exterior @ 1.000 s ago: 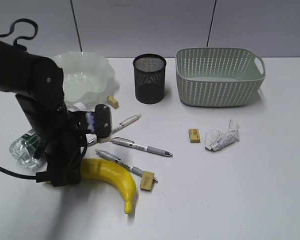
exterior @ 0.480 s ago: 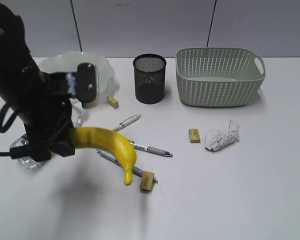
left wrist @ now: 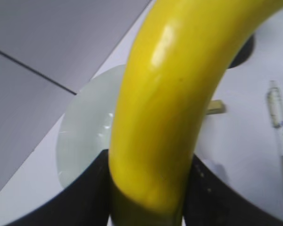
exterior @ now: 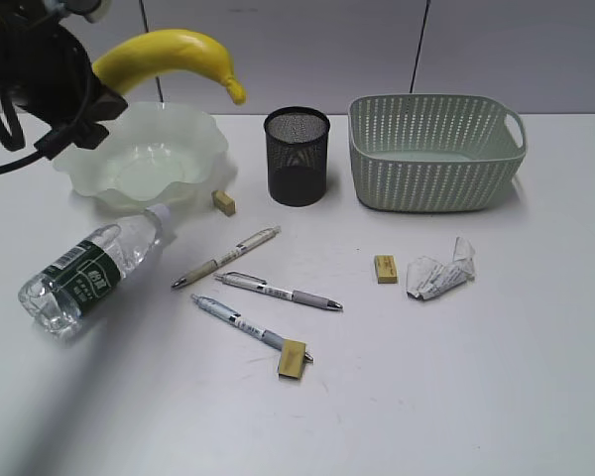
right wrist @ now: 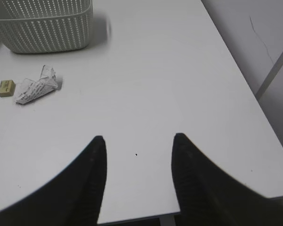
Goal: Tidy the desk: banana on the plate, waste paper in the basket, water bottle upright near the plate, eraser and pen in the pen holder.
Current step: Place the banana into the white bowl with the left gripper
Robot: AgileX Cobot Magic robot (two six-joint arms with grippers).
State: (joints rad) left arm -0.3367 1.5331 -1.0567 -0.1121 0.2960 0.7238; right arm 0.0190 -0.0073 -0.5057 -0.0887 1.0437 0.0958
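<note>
My left gripper (exterior: pixel 97 91) is shut on the yellow banana (exterior: pixel 174 50), holding it in the air above the pale green plate (exterior: pixel 149 169). In the left wrist view the banana (left wrist: pixel 170 94) fills the space between the jaws of the left gripper (left wrist: pixel 148 162), with the plate (left wrist: pixel 85 132) below. The water bottle (exterior: pixel 89 268) lies on its side. Three pens (exterior: pixel 278 292) and three erasers (exterior: pixel 385 268) lie on the desk (exterior: pixel 476 397). The waste paper (exterior: pixel 439 271) rests in front of the basket (exterior: pixel 436 149). The pen holder (exterior: pixel 297 157) stands upright. My right gripper (right wrist: pixel 137 141) is open and holds nothing.
The right wrist view shows the basket (right wrist: pixel 42 26), the waste paper (right wrist: pixel 35 87) and an eraser (right wrist: pixel 6 87) at the upper left. The desk's right edge and front corner lie close under the right gripper. A grey wall rises behind the desk.
My left gripper has lifted the banana off the desk and carried it up and back to above the plate. The water bottle, hidden before by the arm, now shows.
</note>
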